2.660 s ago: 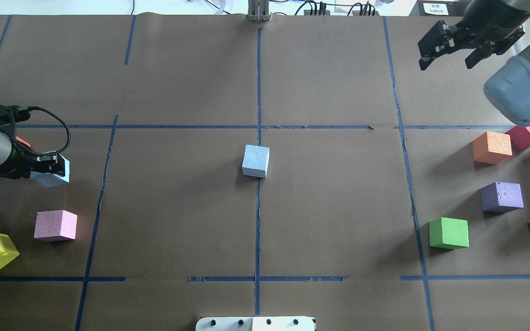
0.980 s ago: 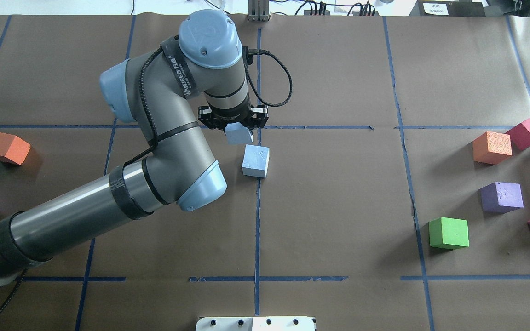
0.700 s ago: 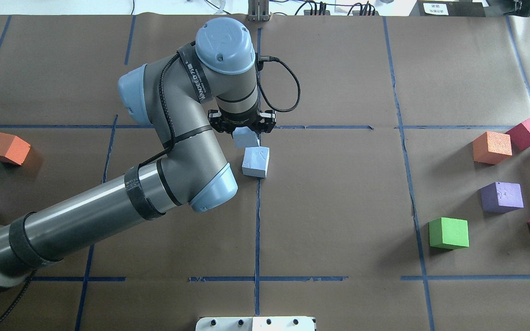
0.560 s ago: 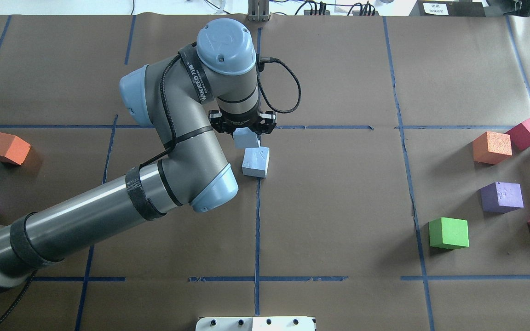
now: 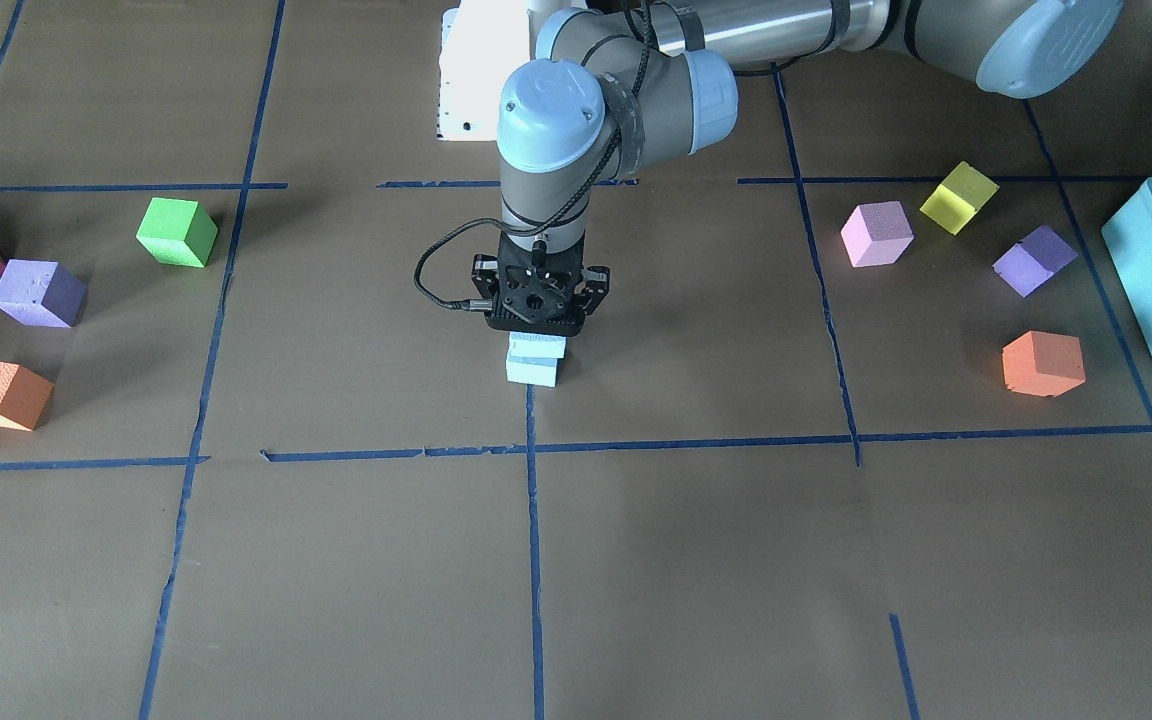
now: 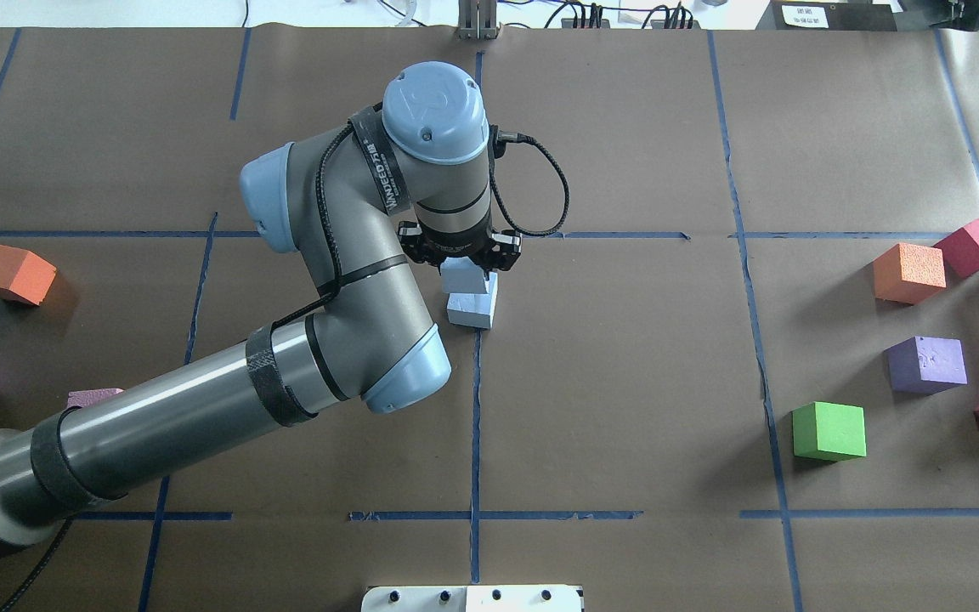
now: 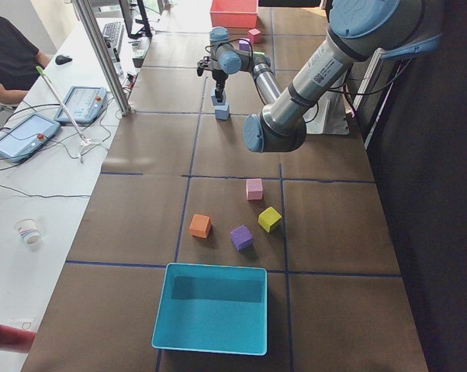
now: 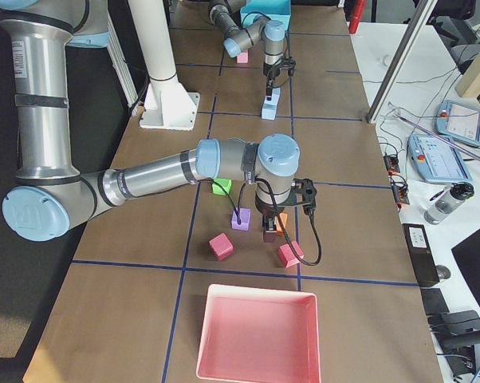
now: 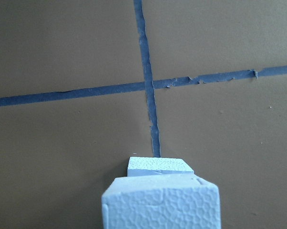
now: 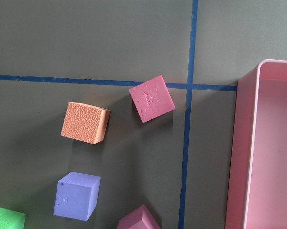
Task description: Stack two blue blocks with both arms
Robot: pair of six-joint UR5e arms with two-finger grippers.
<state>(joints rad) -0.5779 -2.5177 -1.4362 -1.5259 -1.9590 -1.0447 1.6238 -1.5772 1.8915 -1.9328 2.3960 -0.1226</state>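
Brown paper-covered table gridded with blue tape, white bench alongside.

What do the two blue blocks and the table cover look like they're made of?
Upper blue block: probably foam, matte; its face shows a pebbly, cell-like grain.
Lower blue block: likely the same foam, going by the matching pale colour and matte look.
Table cover: looks like brown paper, matte, with blue tape lines stuck on.

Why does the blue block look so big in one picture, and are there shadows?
Left wrist view: the held light-blue foam cube looms at the bottom edge, being closest to the camera, hiding most of the other light-blue foam cube beneath. Overhead view: the green foam cube casts a soft shadow beside it; sharp throughout.
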